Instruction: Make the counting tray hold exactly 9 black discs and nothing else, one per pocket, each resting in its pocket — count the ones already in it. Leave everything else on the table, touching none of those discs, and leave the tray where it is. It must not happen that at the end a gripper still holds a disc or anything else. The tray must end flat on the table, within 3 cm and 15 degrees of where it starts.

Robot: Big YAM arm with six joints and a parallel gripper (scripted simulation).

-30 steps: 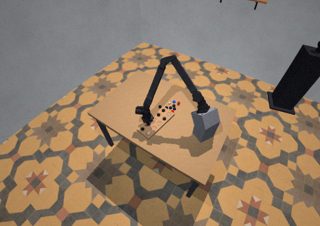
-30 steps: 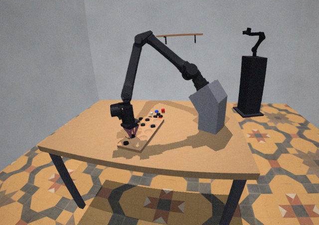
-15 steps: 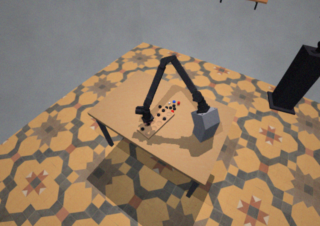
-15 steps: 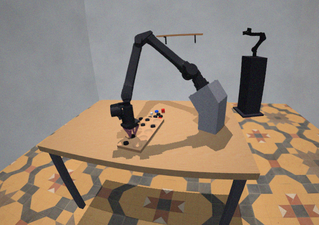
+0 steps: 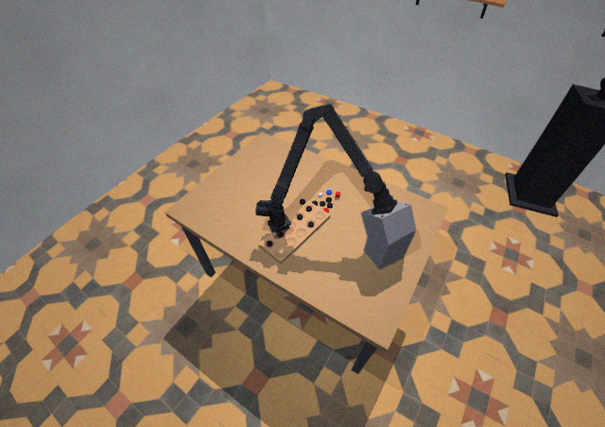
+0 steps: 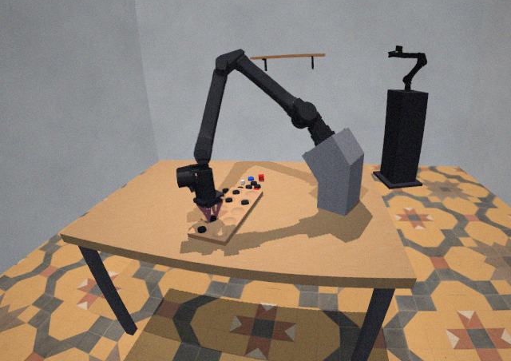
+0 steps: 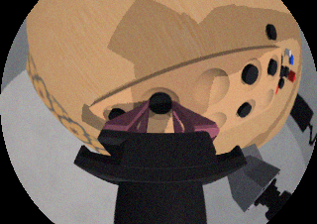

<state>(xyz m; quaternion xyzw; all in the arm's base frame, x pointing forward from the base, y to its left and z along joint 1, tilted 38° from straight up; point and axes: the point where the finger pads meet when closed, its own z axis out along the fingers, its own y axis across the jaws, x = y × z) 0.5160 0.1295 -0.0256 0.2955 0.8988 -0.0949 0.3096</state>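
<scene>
- Releasing one black disc (image 5: pixel 279 234) (image 6: pixel 213 218) (image 7: pixel 160 103) into its pocket seems the step in hand.
- The disc is at a pocket of the counting tray (image 5: pixel 281 258) (image 6: pixel 206 236) (image 7: pixel 190 76), between the fingertips; full seating I cannot confirm.
- The gripper (image 5: pixel 279 232) (image 6: pixel 211 217) (image 7: pixel 160 104) has its fingers slightly open, apparently without grip.
- Next move calls for opening somewhat more, then rising straight, not touching the neighbouring disc (image 5: pixel 269 243) (image 6: pixel 201 229) (image 7: pixel 117 113).
- More discs are needed after.

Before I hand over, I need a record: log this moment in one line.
gripper: open around black disc | disc: at tray pocket | tray: flat on table
</scene>
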